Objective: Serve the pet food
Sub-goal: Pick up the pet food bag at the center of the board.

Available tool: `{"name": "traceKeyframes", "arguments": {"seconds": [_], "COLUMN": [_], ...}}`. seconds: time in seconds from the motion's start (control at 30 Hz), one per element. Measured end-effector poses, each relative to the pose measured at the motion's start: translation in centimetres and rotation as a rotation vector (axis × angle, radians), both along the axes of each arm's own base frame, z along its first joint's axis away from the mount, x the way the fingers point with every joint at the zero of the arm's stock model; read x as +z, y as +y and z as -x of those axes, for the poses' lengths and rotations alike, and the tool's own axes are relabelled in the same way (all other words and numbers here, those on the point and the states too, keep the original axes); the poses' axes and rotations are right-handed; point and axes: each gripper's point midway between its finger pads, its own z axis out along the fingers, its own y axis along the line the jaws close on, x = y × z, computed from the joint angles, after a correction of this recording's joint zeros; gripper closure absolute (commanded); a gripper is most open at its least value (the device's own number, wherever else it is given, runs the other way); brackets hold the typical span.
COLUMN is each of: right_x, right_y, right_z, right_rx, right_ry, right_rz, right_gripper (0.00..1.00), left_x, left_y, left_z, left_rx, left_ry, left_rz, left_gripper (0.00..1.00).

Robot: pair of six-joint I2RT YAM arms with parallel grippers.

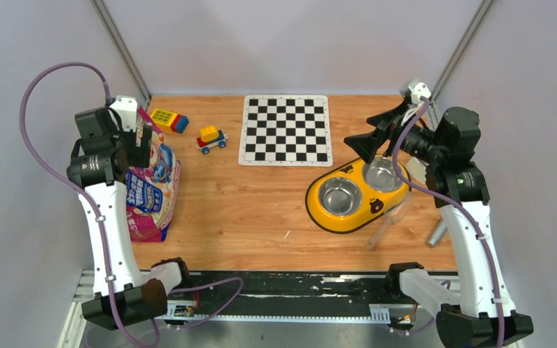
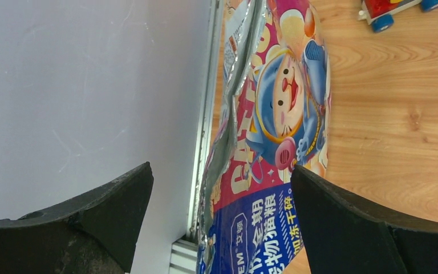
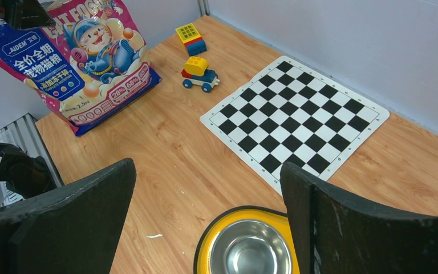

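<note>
Currently cat food bag (image 2: 279,114) stands right under left tool (image 2: 221,171), which is wide open and empty; right tool (image 3: 208,165) gapes empty above yellow double bowl (image 3: 239,214).

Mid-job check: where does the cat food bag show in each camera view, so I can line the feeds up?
Top external: the cat food bag is at the left of the picture, middle height.
Left wrist: the bag fills the centre, running top to bottom.
Right wrist: the bag sits in the upper left corner.
Shared landmark: the toy car, to the right of the bag in every view.
</note>
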Motion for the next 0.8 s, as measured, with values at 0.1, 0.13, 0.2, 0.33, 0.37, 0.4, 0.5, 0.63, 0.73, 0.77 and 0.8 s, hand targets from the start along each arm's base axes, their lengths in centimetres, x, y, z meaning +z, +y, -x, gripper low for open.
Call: {"name": "traceKeyframes", "arguments": {"seconds": [0.1,0.13,0.2,0.33,0.37,0.4,0.5,0.63,0.73,0.77,0.8], "right_x": [0.0,0.0,0.0,0.0,0.0,0.0,0.0,-0.2,-0.2,-0.2,-0.2], "right_y": [0.0,0.0,0.0,0.0,0.0,0.0,0.0,0.1,0.1,0.1,0.1], "right_z": [0.0,0.0,0.0,0.0,0.0,0.0,0.0,-0.2,-0.2,-0.2,-0.2], "right_rx": [-0.002,-0.003,-0.002,-0.002,-0.002,-0.002,0.0,0.001,0.002,0.002,0.002], "right_ry": [-0.001,0.0,-0.001,-0.001,-0.001,-0.001,0.0,0.005,0.006,0.006,0.006], "right_rz": [0.001,0.001,0.001,0.001,0.001,0.001,0.001,0.002,0.002,0.002,0.002], "right_gripper": [0.01,0.01,0.01,0.01,0.01,0.01,0.01,0.01,0.01,0.01,0.01], "left_x": [0.2,0.1,-0.5,-2.2,-2.3,-2.4,-2.5,-2.5,-2.5,-2.6,-2.6], "left_y": [-0.2,-0.1,0.0,0.5,0.5,0.5,0.3,0.1,0.1,0.1,0.1], "left_z": [0.2,0.3,0.4,0.4,0.3,0.3,0.1,0.1,0.1,0.0,0.0], "left_rx": [-0.006,-0.004,0.003,0.017,0.017,0.016,0.008,0.002,0.003,0.002,0.003], "left_ry": [-0.012,-0.012,0.0,0.044,0.047,0.049,0.046,0.043,0.043,0.044,0.045], "left_rz": [0.003,0.002,0.006,0.027,0.033,0.038,0.049,0.059,0.059,0.06,0.06], "left_gripper": [0.06,0.1,0.15,0.2,0.2,0.21,0.28,0.36,0.37,0.38,0.39]}}
